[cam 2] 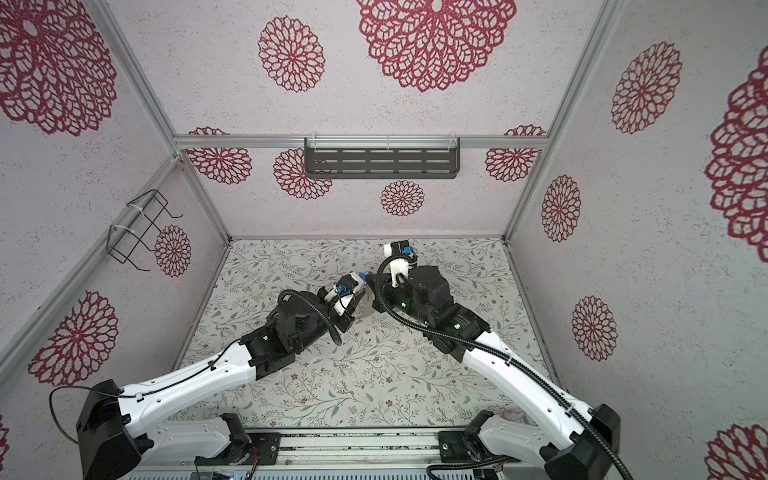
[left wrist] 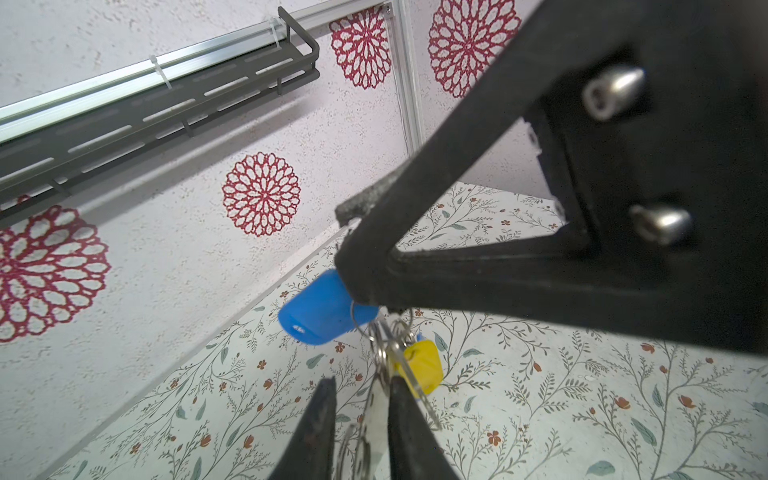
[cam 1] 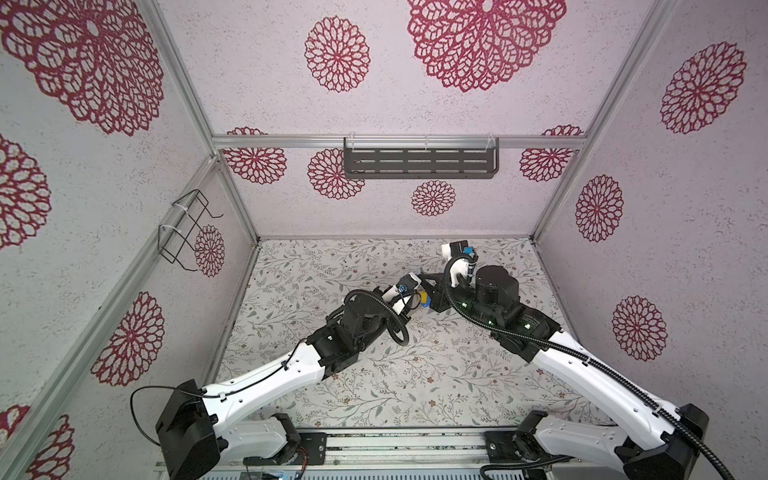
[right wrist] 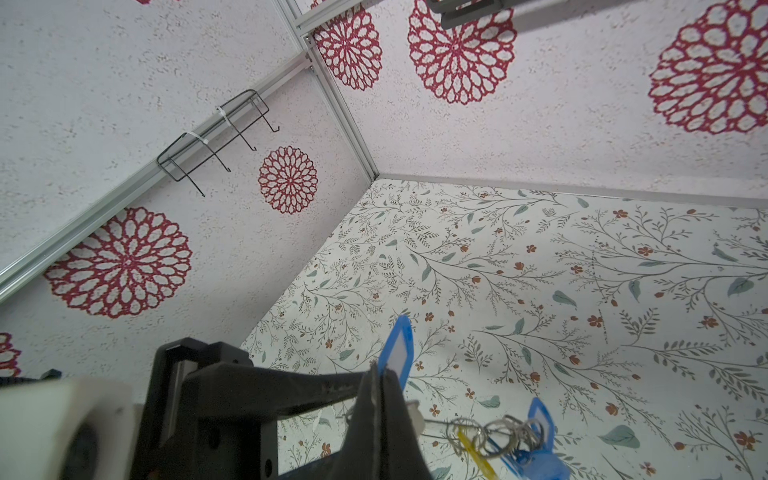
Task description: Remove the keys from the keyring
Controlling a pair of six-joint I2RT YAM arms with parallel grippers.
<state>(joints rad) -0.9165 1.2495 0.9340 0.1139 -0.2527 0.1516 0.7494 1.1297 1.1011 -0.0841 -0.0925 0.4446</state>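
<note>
Lab robot cell: alu extrusion frame (cam 1: 291, 142), wallpapered panel walls (cam 1: 249, 83), floral-print tabletop (cam 1: 374, 374), L arm (cam 1: 266, 378) + R arm (cam 1: 582, 361) mounted on base rail (cam 1: 407, 446).

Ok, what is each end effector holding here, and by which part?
The right end effector pinches a blue key tag by its body. The left end effector straddles the keyring; whether it grips is unclear.

The desk (cam 1: 374, 374) is white, printed with grey-green leafy sprigs and small rust-red flowers. The walls (cam 1: 249, 75) are pale and speckled, with crimson lacy rosettes. The slotted shelf (cam 1: 419, 163) is dark grey and the wire rack (cam 1: 183, 226) black. The left arm (cam 1: 266, 380) and right arm (cam 1: 602, 390) are white with black joints. One tag (left wrist: 320, 311) is plain blue, a second tag (left wrist: 424, 368) is yellow, and a third tag (right wrist: 399, 347) is blue around a white window. The loops (right wrist: 494, 432) are silver.
</note>
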